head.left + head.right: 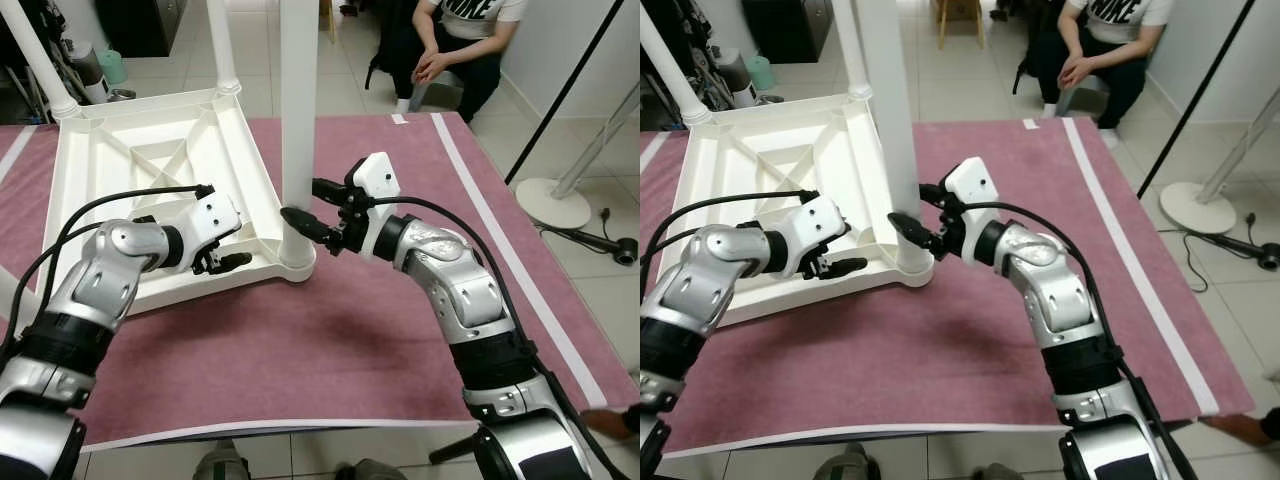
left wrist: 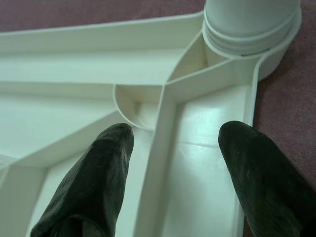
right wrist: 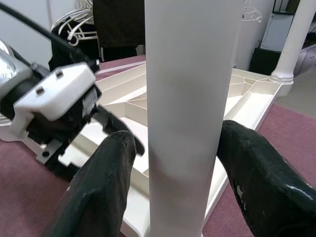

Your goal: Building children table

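Maroon mat, bare toward near edge. Upturned white tabletop near left edge. Right gripper spread around table leg, top cropped. Left gripper spread over rim.

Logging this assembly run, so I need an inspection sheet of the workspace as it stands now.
Surface: maroon mat with white border stripe, on a table standing on tiled floor.
Job's things: white tabletop lying upside down; near leg upright in its corner socket; two more legs at far corners.
Clutter: nothing seen on the mat.
End effectors: right end effector straddles the near leg, fingers apart; left end effector open over the tabletop's ribbed underside beside that socket.
Cables: black cables along both arms; one on the floor by a stand base.
Surroundings: seated person beyond the mat.
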### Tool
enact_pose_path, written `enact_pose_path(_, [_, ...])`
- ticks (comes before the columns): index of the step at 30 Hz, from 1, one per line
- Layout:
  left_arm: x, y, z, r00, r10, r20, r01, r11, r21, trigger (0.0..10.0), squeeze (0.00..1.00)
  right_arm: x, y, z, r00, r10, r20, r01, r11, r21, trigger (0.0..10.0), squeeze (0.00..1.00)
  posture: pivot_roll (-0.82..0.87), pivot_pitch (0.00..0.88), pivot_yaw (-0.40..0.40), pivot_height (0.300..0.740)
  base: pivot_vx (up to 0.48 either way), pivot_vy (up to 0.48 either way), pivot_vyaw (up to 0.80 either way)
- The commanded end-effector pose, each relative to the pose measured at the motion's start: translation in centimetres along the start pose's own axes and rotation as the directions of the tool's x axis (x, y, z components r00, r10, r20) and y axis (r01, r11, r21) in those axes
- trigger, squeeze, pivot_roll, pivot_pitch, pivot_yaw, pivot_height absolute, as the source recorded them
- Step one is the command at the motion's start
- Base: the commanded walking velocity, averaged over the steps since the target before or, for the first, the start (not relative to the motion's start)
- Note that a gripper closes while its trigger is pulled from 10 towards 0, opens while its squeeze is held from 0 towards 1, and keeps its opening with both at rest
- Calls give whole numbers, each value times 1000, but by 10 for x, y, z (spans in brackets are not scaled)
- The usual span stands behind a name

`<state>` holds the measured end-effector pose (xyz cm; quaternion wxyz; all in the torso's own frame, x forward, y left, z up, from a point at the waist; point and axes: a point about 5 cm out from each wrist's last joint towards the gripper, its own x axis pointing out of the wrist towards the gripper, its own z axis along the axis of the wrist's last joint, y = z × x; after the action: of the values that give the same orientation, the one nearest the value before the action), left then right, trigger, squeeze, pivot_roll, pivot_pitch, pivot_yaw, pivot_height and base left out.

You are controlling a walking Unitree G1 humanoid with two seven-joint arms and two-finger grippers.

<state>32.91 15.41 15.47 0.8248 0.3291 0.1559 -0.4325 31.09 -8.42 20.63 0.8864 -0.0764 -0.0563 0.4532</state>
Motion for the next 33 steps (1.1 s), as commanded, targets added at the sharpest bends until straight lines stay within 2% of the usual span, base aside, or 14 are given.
enact_pose_path(1, [3,-7,-2,999,-41,4,41,999,-28,10000,0,2,0,1,1000,8,6,-8,1000,-2,10000,0,104,0,32,740,0,0,0])
enact_pose_path(2, [3,-14,-2,995,-93,32,94,995,-43,10000,0,2,-2,1,1000,3,4,-3,1000,-5,10000,0,103,0,34,740,0,0,0])
enact_pose_path(6, [2,-19,0,989,-135,66,140,987,-74,10000,0,1,-3,1,1000,0,1,0,1000,-5,10000,0,103,0,35,740,0,0,0])
enact_pose_path(8, [-1,-25,4,975,-182,131,200,970,-138,10000,0,0,-5,0,1000,-2,-3,2,1000,-7,10000,0,105,0,34,740,0,0,0])
enact_pose_path(11, [-4,-24,7,964,-194,180,225,959,-175,10000,0,0,-5,0,1000,-2,-4,2,1000,-7,10000,0,105,0,34,740,0,0,0])
enact_pose_path(13, [-9,-14,15,954,-160,254,219,949,-224,10000,0,0,-5,-1,1000,-2,-4,2,1000,-5,10000,0,109,0,32,740,0,0,0])
enact_pose_path(16, [-12,-12,17,950,-155,271,220,948,-230,10000,0,1,-5,-1,1000,-1,-4,1,1000,-4,10000,0,111,0,30,740,0,0,0])
enact_pose_path(18, [-11,-15,12,959,-170,227,217,956,-198,10000,0,2,-4,-1,1000,1,-3,-1,1000,-3,10000,0,114,0,27,740,0,0,0])
enact_pose_path(21, [-2,-26,-6,976,-197,89,208,969,-132,10000,0,3,-4,0,1000,6,0,-6,1000,-2,10000,0,113,0,26,740,0,0,0])
enact_pose_path(27, [3,-30,-8,977,-200,67,207,971,-123,10000,0,4,-4,0,1000,7,0,-7,1000,-2,10000,0,112,0,25,740,0,0,0])
enact_pose_path(28, [11,-32,-9,980,-193,51,198,972,-126,10000,0,3,-4,0,1000,6,0,-6,1000,-2,10000,0,109,0,28,740,0,0,0])
enact_pose_path(30, [11,-32,-9,980,-193,51,198,972,-126,10000,0,3,-4,0,1000,6,0,-6,1000,-2,10000,0,109,0,28,740,0,0,0])
enact_pose_path(32, [18,-31,-10,983,-182,37,185,973,-137,10000,0,3,-4,0,1000,6,0,-6,1000,-2,10000,0,107,0,29,740,0,0,0])
enact_pose_path(33, [27,-31,-10,986,-168,22,170,974,-149,9961,0,3,-4,0,1000,5,1,-5,1000,0,10000,0,102,0,33,740,0,0,0])
